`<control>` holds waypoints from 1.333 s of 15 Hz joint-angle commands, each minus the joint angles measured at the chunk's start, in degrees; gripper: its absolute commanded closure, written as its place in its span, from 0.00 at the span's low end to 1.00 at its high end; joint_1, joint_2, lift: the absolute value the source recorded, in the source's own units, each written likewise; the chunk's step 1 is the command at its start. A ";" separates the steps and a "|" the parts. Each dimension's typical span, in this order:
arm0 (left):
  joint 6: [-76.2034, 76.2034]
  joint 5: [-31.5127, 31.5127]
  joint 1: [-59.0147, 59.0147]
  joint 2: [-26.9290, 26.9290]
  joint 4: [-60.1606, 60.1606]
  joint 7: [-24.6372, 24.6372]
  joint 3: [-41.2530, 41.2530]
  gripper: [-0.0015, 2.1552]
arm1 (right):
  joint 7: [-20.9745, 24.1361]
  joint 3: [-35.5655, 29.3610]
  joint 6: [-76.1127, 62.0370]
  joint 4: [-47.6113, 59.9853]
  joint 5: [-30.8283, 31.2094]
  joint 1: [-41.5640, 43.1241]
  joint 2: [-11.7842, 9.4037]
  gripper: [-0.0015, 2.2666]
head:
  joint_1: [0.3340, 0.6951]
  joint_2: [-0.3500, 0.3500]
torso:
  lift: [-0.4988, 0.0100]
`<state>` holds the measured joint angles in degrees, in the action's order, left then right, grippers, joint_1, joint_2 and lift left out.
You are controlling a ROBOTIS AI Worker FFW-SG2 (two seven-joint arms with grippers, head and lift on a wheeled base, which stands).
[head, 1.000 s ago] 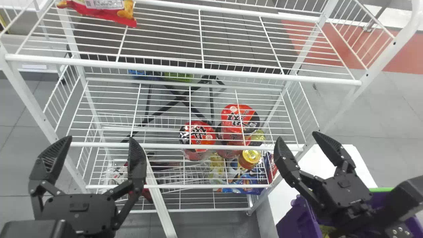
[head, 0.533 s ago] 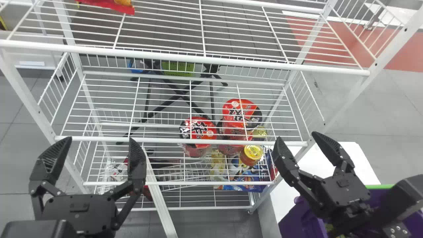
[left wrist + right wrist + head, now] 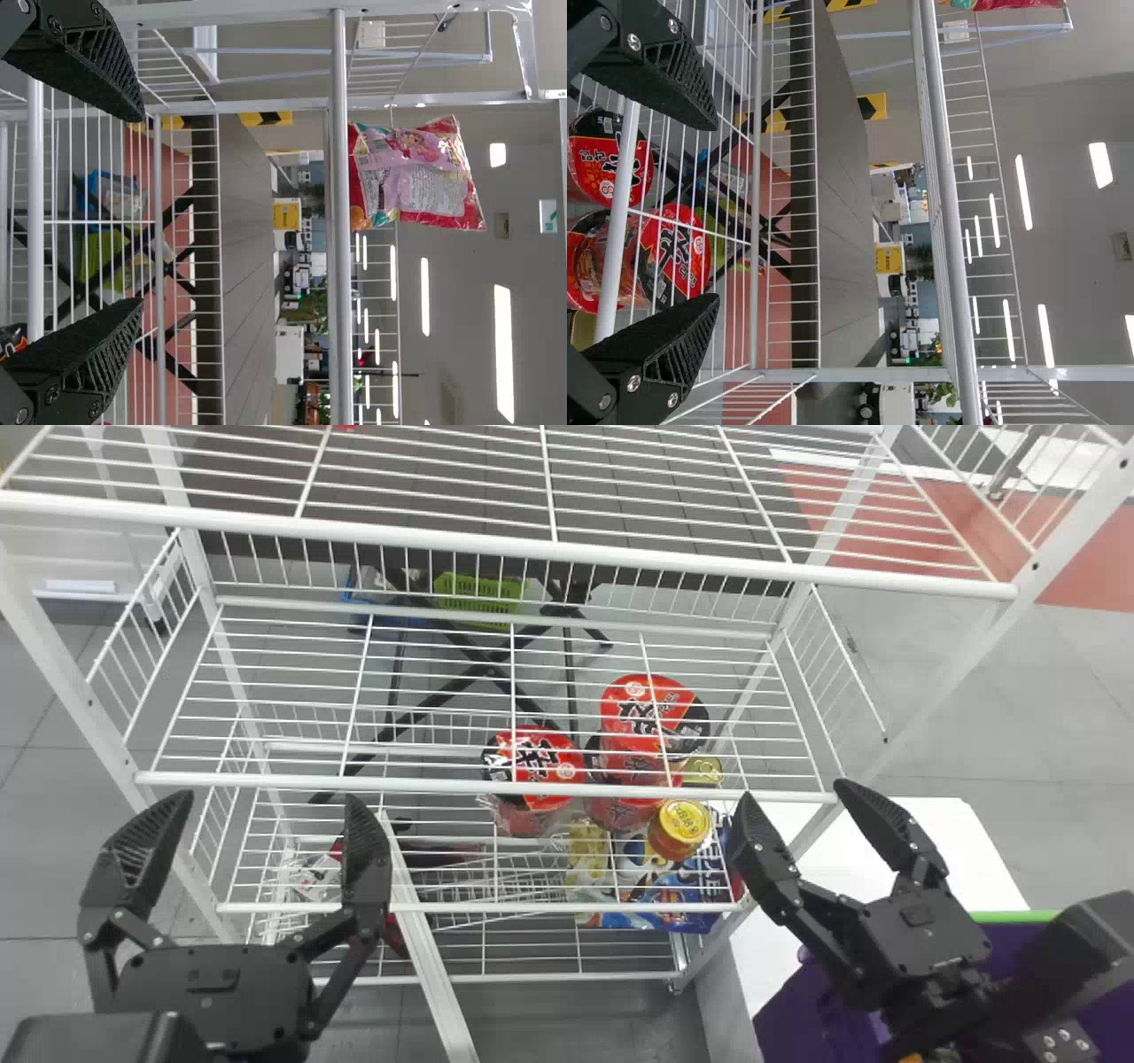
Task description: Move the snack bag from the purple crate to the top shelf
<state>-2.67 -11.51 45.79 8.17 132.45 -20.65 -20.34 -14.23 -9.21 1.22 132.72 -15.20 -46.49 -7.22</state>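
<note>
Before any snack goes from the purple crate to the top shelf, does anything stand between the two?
Yes: in the head view, the rack's white right post rises between the purple crate and the top shelf, and the right arm crosses in front of the crate.

Left red cup (image 3: 532, 757): lid bears bold dark characters.
Right red cup (image 3: 638, 717): similar characters on lid, beside a small round mark.
Yellow-lidded jar (image 3: 680, 822), right, nearer: dark print on lid.
Blue pack (image 3: 669, 897), right, near: large pale letters, crossed by wires.
Printed bag (image 3: 416, 173), left: pale panel, fine print, illegible.
Green-white sign (image 3: 549, 215), far: illegible.
</note>
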 commanded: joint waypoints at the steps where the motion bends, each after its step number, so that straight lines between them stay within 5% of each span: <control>1: 0.00 0.00 0.00 0.09 0.00 -0.09 -0.06 0.04 | 0.00 0.07 -0.02 -0.01 0.00 0.00 0.01 0.06 | 1.00 0.24 | 0.31; 20: 0.35 0.09 0.09 0.18 0.35 -0.35 -0.06 0.04 | 0.08 -0.01 -0.02 0.61 0.09 -0.18 0.01 0.07 | 1.00 0.24 | 0.16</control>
<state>-2.35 -11.43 45.88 8.41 132.88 -21.01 -20.39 -14.15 -9.29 1.19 133.38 -15.18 -46.69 -7.26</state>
